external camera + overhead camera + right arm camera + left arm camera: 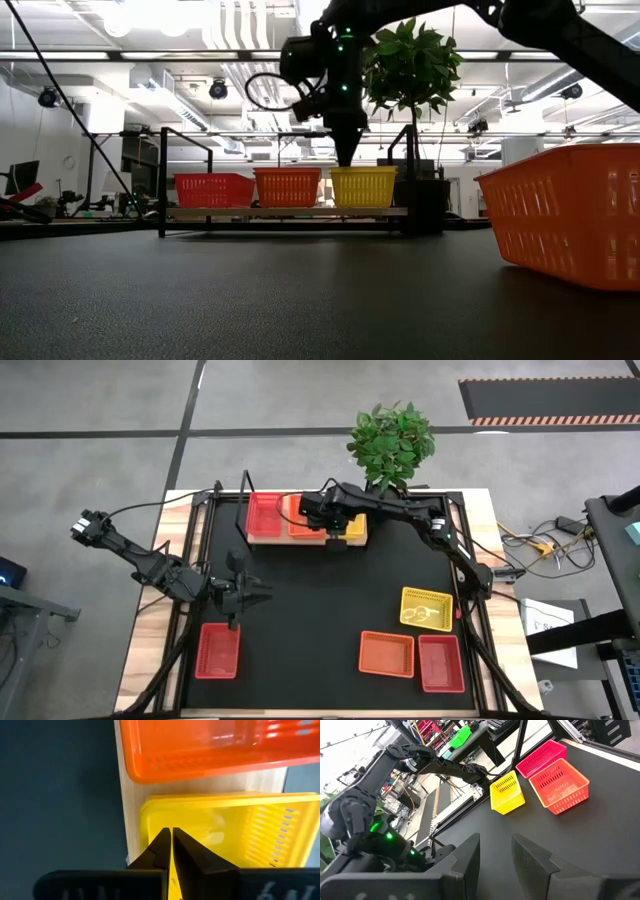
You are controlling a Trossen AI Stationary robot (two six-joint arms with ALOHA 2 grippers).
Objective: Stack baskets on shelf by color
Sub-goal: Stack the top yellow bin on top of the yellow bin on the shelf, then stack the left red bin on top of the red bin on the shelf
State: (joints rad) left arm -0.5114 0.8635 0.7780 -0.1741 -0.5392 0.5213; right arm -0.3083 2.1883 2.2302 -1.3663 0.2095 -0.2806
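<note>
The shelf (265, 542) stands at the table's far middle, carrying a red basket (263, 513), an orange basket (300, 518) and a yellow basket (357, 528) side by side. My right gripper (335, 522) stands over the yellow basket's end next to the orange one (287, 186), shut on nothing. My left gripper (250, 592) is open and empty at the left, above the table, just beyond a red basket (218, 650). A yellow basket (427, 608), an orange one (387, 653) and a red one (441, 663) lie on the table at the near right. My right gripper holds nothing between its two fingers, close to the yellow basket's corner nearest the orange basket. The fingers come from above, pointing down (347, 158). The basket stands upright with its bottom on the shelf board (129, 810).
A potted plant (390, 445) stands behind the shelf's right end. The shelf's black frame upright (245, 500) rises at its left end. The middle of the black tabletop (320, 600) is bare. Wooden table edges flank the black top.
</note>
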